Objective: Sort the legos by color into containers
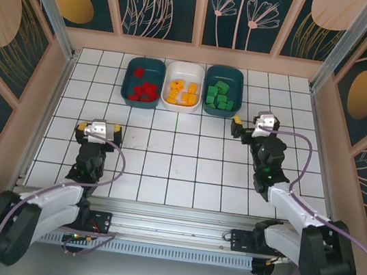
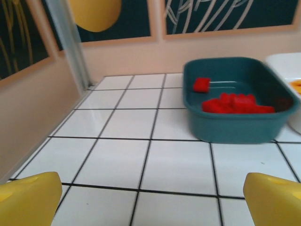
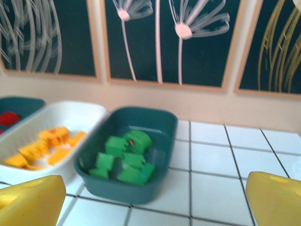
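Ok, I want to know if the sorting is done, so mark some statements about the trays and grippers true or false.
1. The red plastic bricks lie in the left dark teal plastic tray. True.
2. The white plastic tray holds green bricks. False: it holds yellow-orange bricks; the green bricks lie in the right dark teal tray.
3. The left gripper is shut on a red brick. False: it is open and empty.
4. The right gripper is open and empty. True.
5. The white tray stands between the two teal trays. True.
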